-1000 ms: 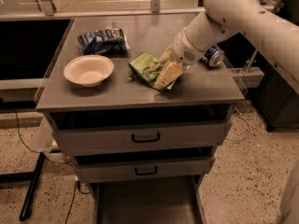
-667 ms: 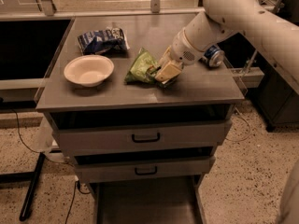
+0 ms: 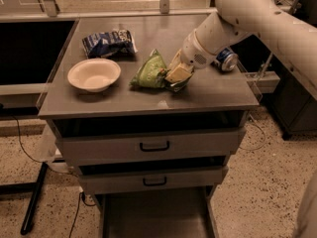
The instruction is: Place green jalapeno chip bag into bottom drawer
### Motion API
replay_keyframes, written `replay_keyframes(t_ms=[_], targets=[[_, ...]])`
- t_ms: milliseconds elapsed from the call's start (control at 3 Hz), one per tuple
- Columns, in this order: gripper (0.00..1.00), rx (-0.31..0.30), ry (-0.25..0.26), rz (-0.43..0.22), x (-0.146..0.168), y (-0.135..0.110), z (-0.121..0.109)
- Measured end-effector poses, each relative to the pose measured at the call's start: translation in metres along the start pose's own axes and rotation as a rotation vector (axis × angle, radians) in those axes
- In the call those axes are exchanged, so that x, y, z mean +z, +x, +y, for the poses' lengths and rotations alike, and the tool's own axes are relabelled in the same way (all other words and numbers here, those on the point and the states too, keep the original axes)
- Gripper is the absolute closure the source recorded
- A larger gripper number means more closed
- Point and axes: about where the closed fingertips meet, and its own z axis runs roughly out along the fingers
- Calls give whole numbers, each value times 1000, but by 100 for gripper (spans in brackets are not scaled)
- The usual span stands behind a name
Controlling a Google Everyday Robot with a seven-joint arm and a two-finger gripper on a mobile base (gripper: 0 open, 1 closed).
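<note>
Three drawers under one counter (image 3: 208,99), bag gripped up top.
Bottom drawer (image 3: 156,218) is pulled out, with the two upper drawers (image 3: 154,146) overhanging its back. On the counter: white bowl (image 3: 94,75) left, blue-and-white snack bag (image 3: 108,42) behind it, can (image 3: 226,59) far right. Gripper (image 3: 177,74) mid-counter, jaws pinched on the right end of the green jalapeno chip bag (image 3: 150,73). Versus 1 s ago, the bag has tipped up and slid slightly left.
</note>
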Motion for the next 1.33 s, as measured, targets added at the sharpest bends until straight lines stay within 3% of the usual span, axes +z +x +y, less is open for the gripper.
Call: replay_keyframes(t_ms=[333,667,1000,1333], targets=[[100,0,0,0,0,0,0],[100,12,0,-2,-5,4,14],[100,-24,-10,18,-29,5,45],[100,-98,-6,41,-68,-1,86]])
